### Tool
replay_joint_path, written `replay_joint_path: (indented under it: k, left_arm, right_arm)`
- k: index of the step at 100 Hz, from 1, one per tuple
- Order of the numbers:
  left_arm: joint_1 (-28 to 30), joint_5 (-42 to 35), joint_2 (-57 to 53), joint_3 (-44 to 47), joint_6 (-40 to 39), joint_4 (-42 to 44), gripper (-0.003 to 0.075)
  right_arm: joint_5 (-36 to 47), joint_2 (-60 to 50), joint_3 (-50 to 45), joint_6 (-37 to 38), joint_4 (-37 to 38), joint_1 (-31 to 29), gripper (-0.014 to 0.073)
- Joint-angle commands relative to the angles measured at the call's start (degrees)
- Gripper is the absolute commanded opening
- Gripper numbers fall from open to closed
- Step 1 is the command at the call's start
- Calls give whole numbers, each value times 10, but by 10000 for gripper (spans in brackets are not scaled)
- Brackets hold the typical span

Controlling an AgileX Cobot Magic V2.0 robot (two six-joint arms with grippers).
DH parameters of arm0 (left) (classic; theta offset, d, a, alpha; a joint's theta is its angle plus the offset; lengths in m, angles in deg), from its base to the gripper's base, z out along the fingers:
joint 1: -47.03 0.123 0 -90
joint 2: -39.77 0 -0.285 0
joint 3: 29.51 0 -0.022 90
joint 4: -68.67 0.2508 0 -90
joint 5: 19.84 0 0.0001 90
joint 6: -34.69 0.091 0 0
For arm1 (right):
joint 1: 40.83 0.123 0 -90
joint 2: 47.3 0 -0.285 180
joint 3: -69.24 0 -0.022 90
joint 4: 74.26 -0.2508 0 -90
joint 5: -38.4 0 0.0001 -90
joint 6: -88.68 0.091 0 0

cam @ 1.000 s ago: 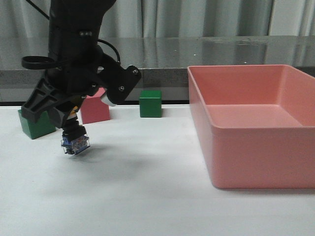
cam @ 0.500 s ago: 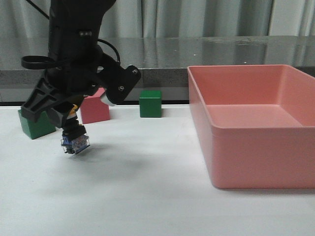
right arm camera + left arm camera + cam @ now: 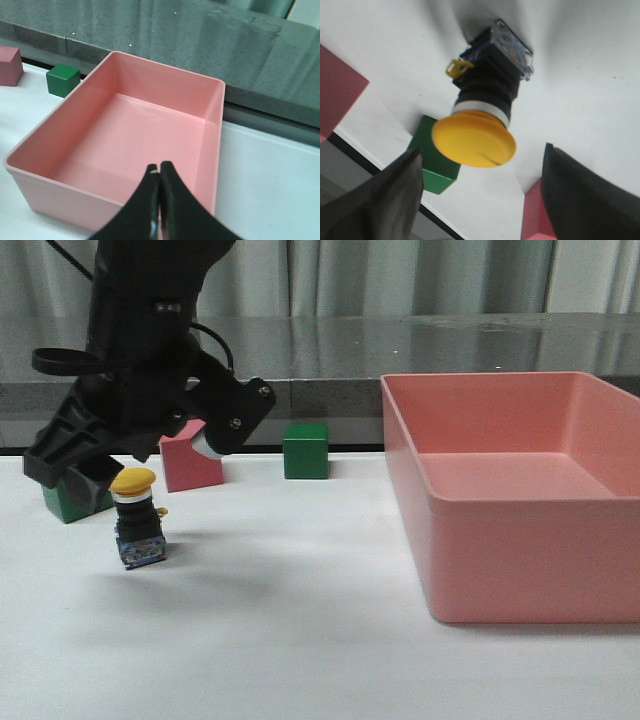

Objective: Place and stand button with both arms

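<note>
The button [image 3: 138, 525] stands upright on the white table at the left, yellow cap on top and bluish base down. My left gripper [image 3: 108, 465] is open, just above and behind it, and not touching it. In the left wrist view the button [image 3: 485, 95] stands free ahead of the two spread fingers [image 3: 395, 195], its yellow cap toward the camera. My right gripper [image 3: 159, 169] is shut and empty, held above the near wall of the pink bin [image 3: 60, 192]. The right arm is out of the front view.
The large pink bin [image 3: 520, 580] fills the right side of the table. A green cube [image 3: 305, 450] and a pink cube [image 3: 195, 465] sit at the back. Another green cube [image 3: 68, 498] is just behind the button on the left. A grey ledge runs along the back.
The left gripper held the button tilted just above the table. It has let go and moved slightly left, and the button now stands upright on the table.
</note>
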Motion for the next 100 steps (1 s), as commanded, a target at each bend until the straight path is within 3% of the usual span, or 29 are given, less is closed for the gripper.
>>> replay_joint_path:
  k: [1,10,18,30,39,49,63,79,100]
  left_arm:
    - [7,43,-44,-14,-9,17,483]
    - [24,65,-59,-18,-40,19,456]
    - [49,79,-79,-22,-133,19,373]
    - [94,79,-113,-23,-270,15,168]
    - [137,79,-148,-23,-293,-26,-22]
    - [192,53,-196,-23,-293,-143,-20]
    - [270,-78,-293,-4,-288,-309,-20]
    - [285,-210,-426,77,-287,-360,-20]
    - [285,-371,-602,270,-287,-440,-20]
  right_arm:
    - [35,4,15,2,-5,-4,-61]
    - [35,4,15,2,-5,-4,-61]
    - [35,4,15,2,-5,-4,-61]
    - [35,4,15,2,-5,-4,-61]
    - [35,4,15,2,-5,-4,-61]
    - [35,4,15,2,-5,-4,-61]
    - [35,4,15,2,-5,-4,-61]
    - [35,4,15,2,-5,-4,-61]
    - [35,4,15,2,-5,-4,-61]
